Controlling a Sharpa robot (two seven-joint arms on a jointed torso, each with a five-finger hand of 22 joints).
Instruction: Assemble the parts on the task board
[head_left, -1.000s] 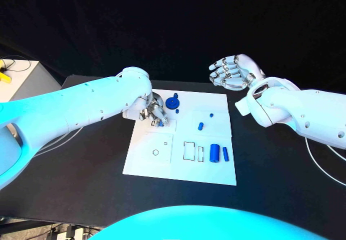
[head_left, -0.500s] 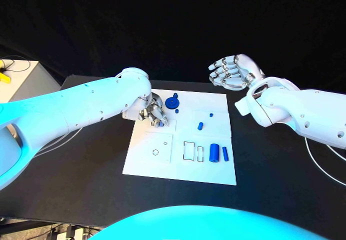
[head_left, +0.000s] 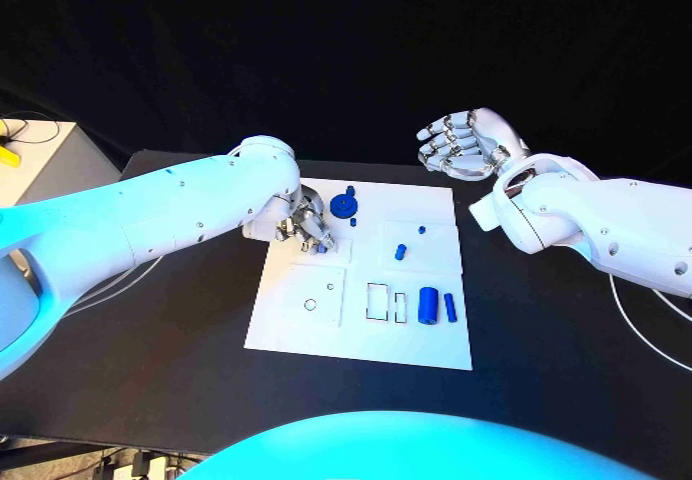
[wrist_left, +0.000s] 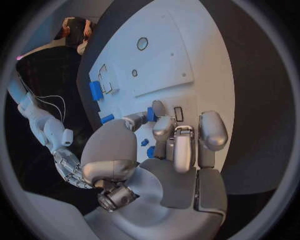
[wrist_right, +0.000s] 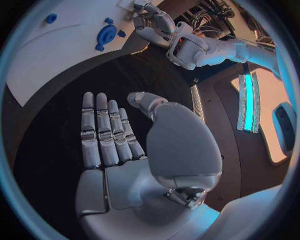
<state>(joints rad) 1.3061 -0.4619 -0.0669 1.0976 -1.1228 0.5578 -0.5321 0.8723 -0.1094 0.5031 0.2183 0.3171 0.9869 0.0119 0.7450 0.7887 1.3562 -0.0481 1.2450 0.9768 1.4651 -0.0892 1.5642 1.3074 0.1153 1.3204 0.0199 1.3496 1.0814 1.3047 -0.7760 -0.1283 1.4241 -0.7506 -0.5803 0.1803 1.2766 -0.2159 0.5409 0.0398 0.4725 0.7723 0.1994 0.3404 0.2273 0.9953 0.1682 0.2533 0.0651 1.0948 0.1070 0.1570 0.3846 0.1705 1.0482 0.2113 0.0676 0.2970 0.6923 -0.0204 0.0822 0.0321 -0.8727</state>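
The white task board (head_left: 361, 275) lies mid-table. My left hand (head_left: 307, 222) hangs low over its far left part, fingers curled down. In the left wrist view a small blue peg (wrist_left: 150, 114) sits between thumb and fingertip; whether it is pinched is unclear. Beside that hand is a round blue part (head_left: 345, 206), also visible as the round blue part (wrist_right: 106, 34). A blue cylinder (head_left: 428, 305) and a blue bar (head_left: 450, 308) lie at the board's near right. Two small blue pieces (head_left: 402, 252) stand mid-board. My right hand (head_left: 462, 145) is raised beyond the board's far right corner, fingers straight and holding nothing.
Rectangular slots (head_left: 378, 300) and round holes (head_left: 312, 303) mark the board's near half. Black table (head_left: 173, 330) surrounds the board on all sides. A pale block (head_left: 36, 150) stands off the table's far left corner.
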